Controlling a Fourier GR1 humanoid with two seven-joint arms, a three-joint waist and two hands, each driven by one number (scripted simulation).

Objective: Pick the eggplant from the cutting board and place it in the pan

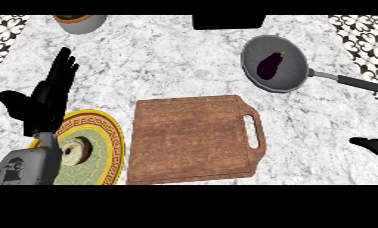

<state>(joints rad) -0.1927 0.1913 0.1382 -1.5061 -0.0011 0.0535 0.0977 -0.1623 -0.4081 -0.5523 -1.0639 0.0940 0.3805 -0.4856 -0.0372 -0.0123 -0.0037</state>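
Nearest the lens, at 8 o'clock: left forearm (29, 164), grey, rising from the lower edge. Left hand (46, 99) above it at 9 o'clock, black, fingers straight and spread, pointing toward 12, thumb out toward the left edge. Released; grasps nothing, touches nothing visible. Resting posture.

Under and just right of that forearm, at 7 o'clock: round plate (103, 144) with yellow rim and patterned green face, partly covered by the arm. A pale ring-shaped item (76, 150), possibly a doughnut or bagel, lies on it; cannot identify it for certain.

Centre to 6 o'clock: wooden cutting board (193, 139), brown, handle slot on its right side. Top surface bare. Board sits just beside the plate, edges near or touching; cannot tell which.

Right hand (365, 144) at 4 o'clock: only a small black tip shows at the right edge. Cannot tell how its fingers stand. Well apart from the board and pan.

At 1–2 o'clock: grey pan (275, 63), round, handle running out toward 3 o'clock. Eggplant (269, 65), dark purple, lies inside the pan, tilted, stem end toward upper right. No hand near it.

At 11 o'clock, top edge: grey pot (80, 22) with brown rim, cut off by the band. At 12 o'clock: black object (229, 21), also cut off.

Counter (170, 62): grey-white marble; patterned tile at both upper corners.
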